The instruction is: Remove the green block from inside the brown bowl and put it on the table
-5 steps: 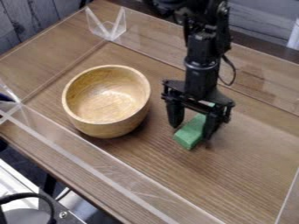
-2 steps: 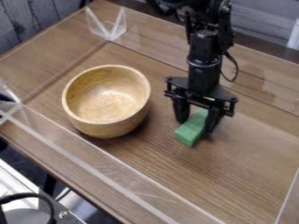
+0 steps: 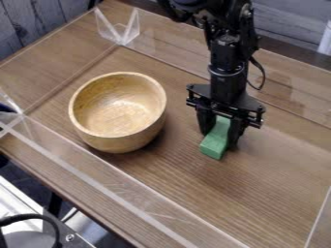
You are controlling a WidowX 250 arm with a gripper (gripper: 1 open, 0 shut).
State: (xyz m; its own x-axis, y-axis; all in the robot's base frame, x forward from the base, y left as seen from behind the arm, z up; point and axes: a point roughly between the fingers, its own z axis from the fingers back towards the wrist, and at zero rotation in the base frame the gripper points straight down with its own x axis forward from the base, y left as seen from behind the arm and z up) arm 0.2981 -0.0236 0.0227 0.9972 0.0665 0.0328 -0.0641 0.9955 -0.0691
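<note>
**End effector clamped on the green block, to the right of the brown bowl in view**

In the one camera view I have, my end effector (image 3: 222, 125) comes down from the top of the picture and is closed on the green block (image 3: 218, 138). The dark fingers sit close in against the block's sides, near its upper end, with bright green showing between them and below them. I see no wide opening between them; they are drawn in as far as the block lets them. The block's lower end points toward the near side of the bench (image 3: 155, 194). I cannot tell from this angle whether that end touches the wood or hangs just above it.

The block is outside the brown bowl (image 3: 116, 110), which stands upright on the bench, apart from both the block and my end effector. I see bare wood between bowl and block.
</note>
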